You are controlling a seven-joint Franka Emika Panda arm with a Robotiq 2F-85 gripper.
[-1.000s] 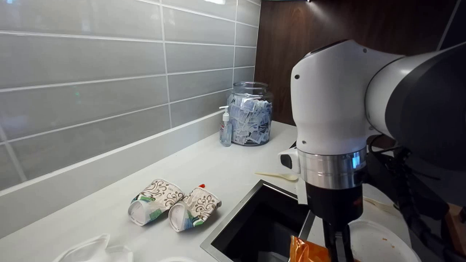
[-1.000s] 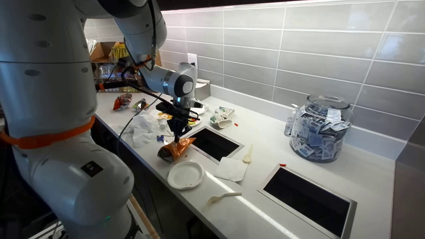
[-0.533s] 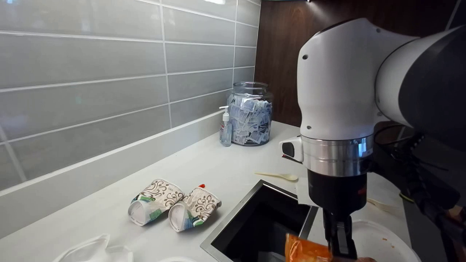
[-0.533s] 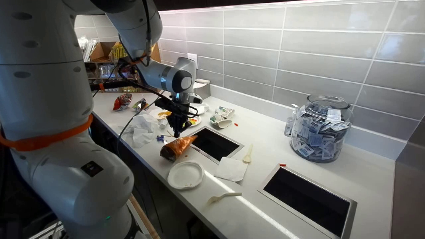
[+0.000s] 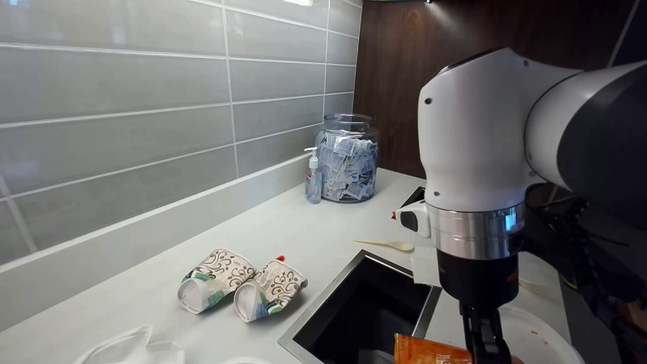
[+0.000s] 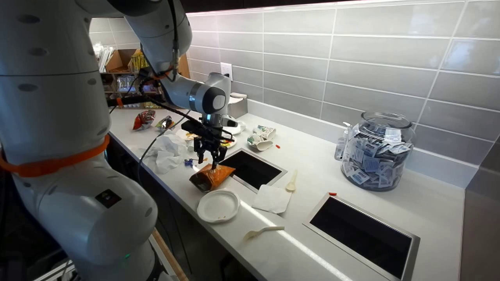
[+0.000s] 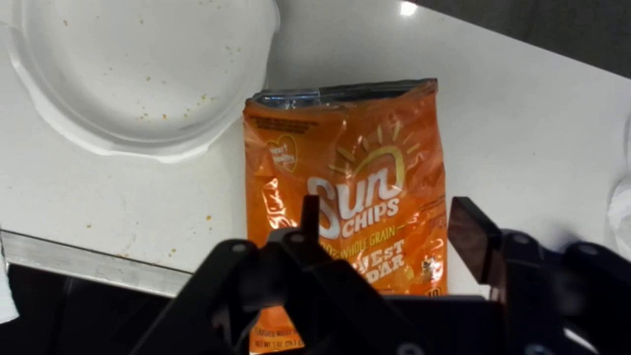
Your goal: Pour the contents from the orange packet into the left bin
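Observation:
The orange packet [image 6: 219, 178] lies on the counter, its closed end near the rim of the left bin [image 6: 252, 168]. In the wrist view the orange packet [image 7: 419, 162] shows its printed face, and its dark silvery mouth sits beside a white plate. My gripper [image 7: 385, 202] stands open above it, one finger over the print and the other past its edge, with nothing pinched between them. An exterior view also shows the spread gripper [image 6: 208, 162] over the packet; contact cannot be told. The left bin [image 5: 369, 308] is deep black inside, with a metal rim.
Close to the packet's mouth is a white plate [image 6: 218, 207] with crumbs. A napkin [image 6: 272, 199], spoon [image 6: 292, 181] and fork [image 6: 261, 232] lie nearby. Farther along are another bin [image 6: 363, 234] and a glass jar [image 6: 377, 156]. Crumpled paper [image 6: 166, 152] lies behind the gripper.
The jaws have gone from shut to open within the last half second. My arm lifted slightly, then came down again. The packet looks flatter and sits a little closer to the left bin.

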